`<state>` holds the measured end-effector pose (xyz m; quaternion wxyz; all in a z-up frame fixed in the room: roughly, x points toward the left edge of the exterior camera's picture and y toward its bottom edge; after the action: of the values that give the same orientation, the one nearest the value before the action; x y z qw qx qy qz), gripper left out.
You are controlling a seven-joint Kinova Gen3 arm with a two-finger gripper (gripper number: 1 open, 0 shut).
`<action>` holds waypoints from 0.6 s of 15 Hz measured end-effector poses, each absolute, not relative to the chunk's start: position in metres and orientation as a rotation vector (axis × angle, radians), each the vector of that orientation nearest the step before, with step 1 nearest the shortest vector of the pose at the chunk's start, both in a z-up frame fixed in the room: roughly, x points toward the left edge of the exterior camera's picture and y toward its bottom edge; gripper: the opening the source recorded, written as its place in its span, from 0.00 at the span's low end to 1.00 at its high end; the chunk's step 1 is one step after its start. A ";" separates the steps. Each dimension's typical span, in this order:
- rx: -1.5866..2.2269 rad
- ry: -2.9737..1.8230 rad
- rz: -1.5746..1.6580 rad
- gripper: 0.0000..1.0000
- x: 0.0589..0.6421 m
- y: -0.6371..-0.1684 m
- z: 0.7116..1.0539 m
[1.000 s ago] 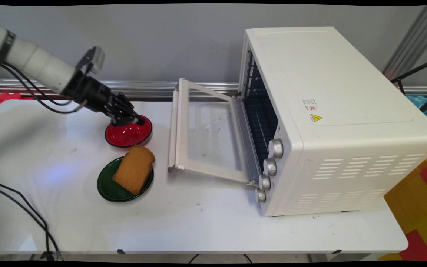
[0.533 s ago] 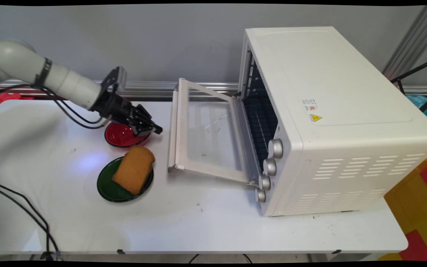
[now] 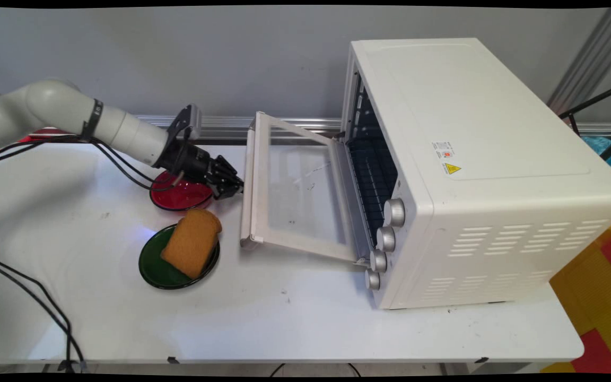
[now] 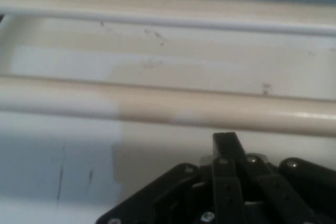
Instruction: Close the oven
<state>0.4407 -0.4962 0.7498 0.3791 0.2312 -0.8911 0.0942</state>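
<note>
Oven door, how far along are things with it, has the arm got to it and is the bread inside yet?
Done: the oven door hangs open. In hand: the gripper, fingers shut and holding nothing, is right by the door's handle, past the red bowl; whether it touches can't be told. Left: the bread lies on the green plate, outside the oven.

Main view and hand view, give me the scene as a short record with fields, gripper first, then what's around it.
gripper: shut, tips at the handle bar of the oven door; contact not clear
oven: white, door open, lowered toward the table
red bowl: under the arm's wrist, looks empty
green plate: in front of the red bowl
bread slice: lying on the green plate
</note>
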 end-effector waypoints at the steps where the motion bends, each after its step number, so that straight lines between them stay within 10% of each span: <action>1: 0.586 -2.261 0.234 0.00 0.437 -0.498 0.748; 9: 0.529 -2.188 0.205 0.00 0.429 -0.509 0.761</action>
<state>0.4293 -0.5094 0.7609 0.4263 0.2118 -0.8756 0.0819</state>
